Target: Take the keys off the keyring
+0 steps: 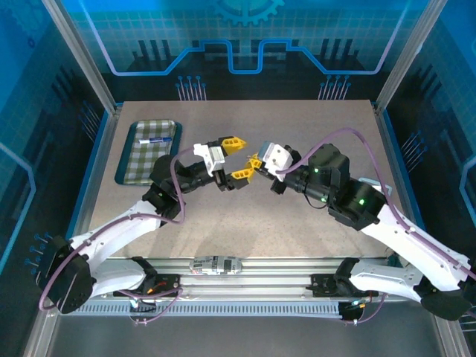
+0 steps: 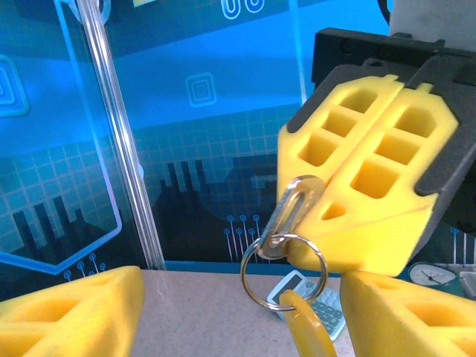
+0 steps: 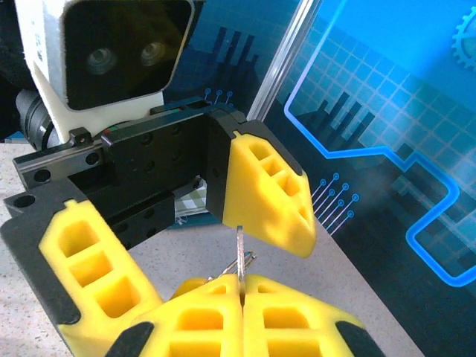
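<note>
Speckled tabletop (image 1: 245, 223), blue walls (image 1: 335, 37), checked tray (image 1: 141, 165), left tool (image 1: 242, 157) apart, right tool (image 1: 256, 163) clamped on key (image 2: 290, 214).

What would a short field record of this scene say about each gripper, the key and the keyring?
left gripper: open, flanking the hanging keyring
right gripper: shut on the key
key: pinched between yellow fingertips, threaded on the keyring
keyring: yellow-tagged, dangling from the key above the table
task state: key not yet off

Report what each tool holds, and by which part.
Right tool pinches the key by the end opposite its looped head; the keyring dangles from that head. Left tool is open, holding nothing.
</note>
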